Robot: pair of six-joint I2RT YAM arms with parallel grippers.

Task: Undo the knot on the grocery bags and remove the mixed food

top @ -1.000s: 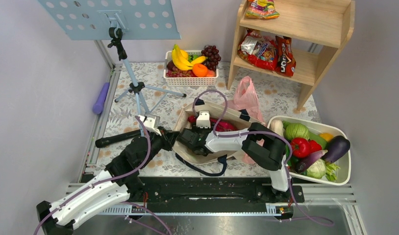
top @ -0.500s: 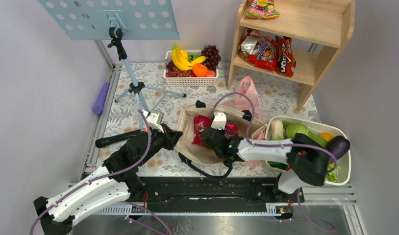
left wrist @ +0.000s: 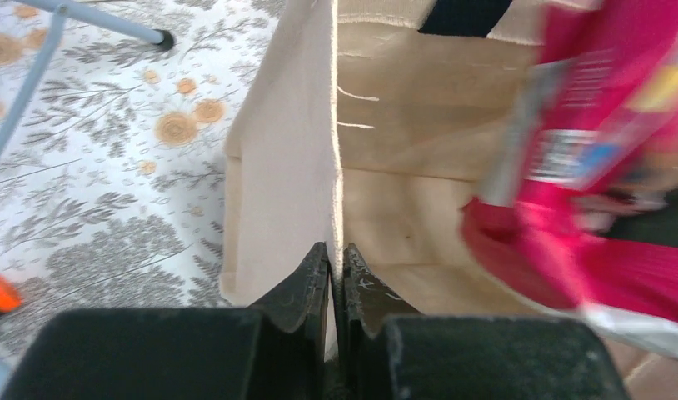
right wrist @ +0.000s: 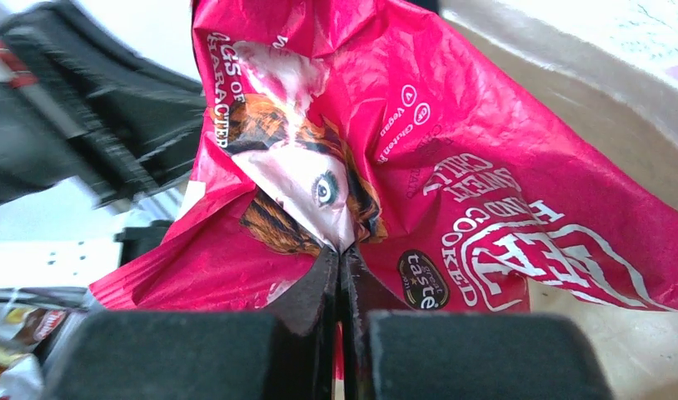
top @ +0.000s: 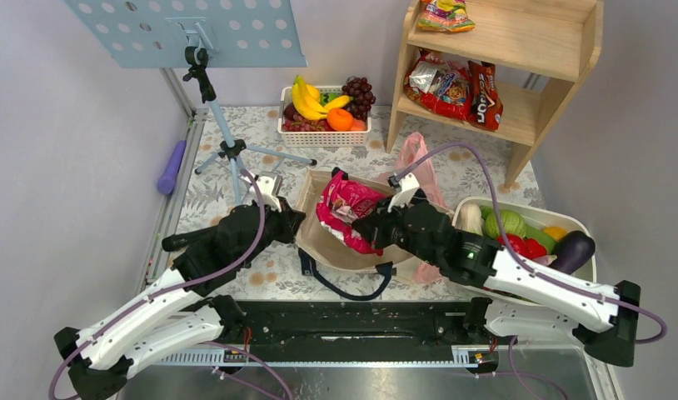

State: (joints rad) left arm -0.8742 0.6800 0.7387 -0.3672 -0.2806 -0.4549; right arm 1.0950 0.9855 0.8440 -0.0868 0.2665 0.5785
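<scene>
A beige canvas tote [top: 317,242] lies open mid-table. My left gripper [top: 296,223] is shut on its left rim, and the left wrist view shows the jaws [left wrist: 336,250] pinching the canvas edge [left wrist: 286,167]. My right gripper [top: 358,227] is shut on a glossy magenta snack packet [top: 346,207], held over the tote's mouth. In the right wrist view the crumpled foil [right wrist: 452,167] is clamped between the jaws [right wrist: 341,252]. A thin pink grocery bag [top: 416,163] stands behind the tote. Its knot is not clear to see.
At the back stand a white basket [top: 325,133] of bananas, grapes and an orange, and a wooden shelf [top: 519,50] with snack packets [top: 452,87]. A white tub [top: 587,287] of vegetables sits right. A music-stand tripod [top: 231,150], a purple handle [top: 171,167] and a black cylinder [top: 190,240] lie left.
My right gripper shut on the magenta packet inside the tote and drew it up and toward me, its elbow swinging out to the right. The left gripper kept hold of the tote's rim.
</scene>
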